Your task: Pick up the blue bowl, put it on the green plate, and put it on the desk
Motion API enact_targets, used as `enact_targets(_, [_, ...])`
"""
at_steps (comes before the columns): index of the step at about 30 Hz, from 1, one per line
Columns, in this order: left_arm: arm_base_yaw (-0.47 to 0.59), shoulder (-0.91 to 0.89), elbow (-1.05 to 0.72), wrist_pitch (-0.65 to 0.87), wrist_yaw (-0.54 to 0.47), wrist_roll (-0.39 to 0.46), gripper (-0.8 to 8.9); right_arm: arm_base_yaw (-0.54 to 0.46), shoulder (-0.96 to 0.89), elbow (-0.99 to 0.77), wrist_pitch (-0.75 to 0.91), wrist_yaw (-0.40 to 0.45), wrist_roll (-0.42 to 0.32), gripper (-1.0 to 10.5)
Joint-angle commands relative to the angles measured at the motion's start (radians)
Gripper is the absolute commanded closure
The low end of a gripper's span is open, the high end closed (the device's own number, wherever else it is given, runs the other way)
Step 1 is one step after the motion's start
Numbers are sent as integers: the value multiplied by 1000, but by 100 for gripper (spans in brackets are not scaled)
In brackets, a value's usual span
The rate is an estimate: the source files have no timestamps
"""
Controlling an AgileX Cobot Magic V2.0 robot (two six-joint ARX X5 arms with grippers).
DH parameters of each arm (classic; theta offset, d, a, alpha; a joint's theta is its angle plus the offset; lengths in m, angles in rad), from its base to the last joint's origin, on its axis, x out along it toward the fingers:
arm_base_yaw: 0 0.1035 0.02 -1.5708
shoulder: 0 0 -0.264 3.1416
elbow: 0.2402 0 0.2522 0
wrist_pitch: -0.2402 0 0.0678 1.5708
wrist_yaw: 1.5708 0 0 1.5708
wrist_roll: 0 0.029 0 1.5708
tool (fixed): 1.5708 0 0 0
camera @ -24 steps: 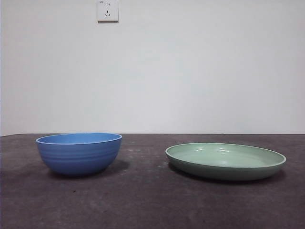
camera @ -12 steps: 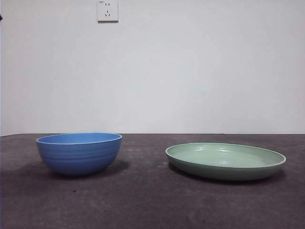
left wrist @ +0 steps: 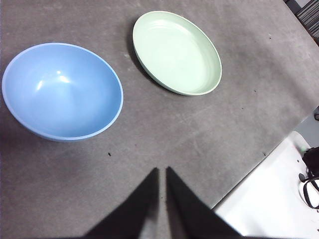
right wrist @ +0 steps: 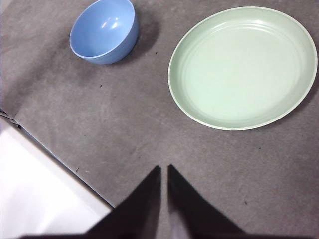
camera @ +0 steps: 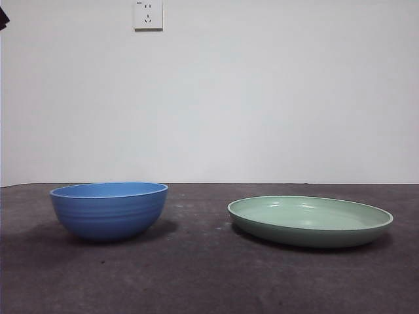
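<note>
The blue bowl [camera: 109, 210] sits upright on the dark speckled surface [camera: 196, 275], empty, its lighter inside catching a couple of glints in the left wrist view [left wrist: 62, 89]. Well apart from it, over on the other side of the front view, lies the green plate [camera: 310, 220], flat on the surface and empty too, low rim all round. A bare strip of surface runs between the two; they are not touching.

Up above, the left claw [left wrist: 160, 174] hangs over the surface with its two black jaws pressed nearly together, only a thin slit between the tips, gripping nothing. The bowl is the nearer of the two dishes to it. The right claw [right wrist: 163, 172] looks just the same: jaws clenched to a narrow slit, nothing in them, hovering above bare surface with the plate [right wrist: 243, 67] close ahead and the bowl [right wrist: 104, 31] farther off.

In the front view a small black tip [camera: 3, 16] pokes in at the top corner on the bowl's side. A white wall socket [camera: 148, 14] sits high on the pale wall behind.
</note>
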Motion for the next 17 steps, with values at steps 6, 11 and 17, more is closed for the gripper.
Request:
enact_targets(6, [-3, 6, 22, 8, 5, 5, 426, 4, 9, 18, 4, -2, -6, 566])
enact_targets(11, [-4, 7, 22, 8, 4, 4, 427, 4, 9, 18, 4, -2, -6, 566])
enact_targets(17, [-4, 28, 23, 22, -7, -27, 431, 4, 10, 18, 4, -2, -6, 566])
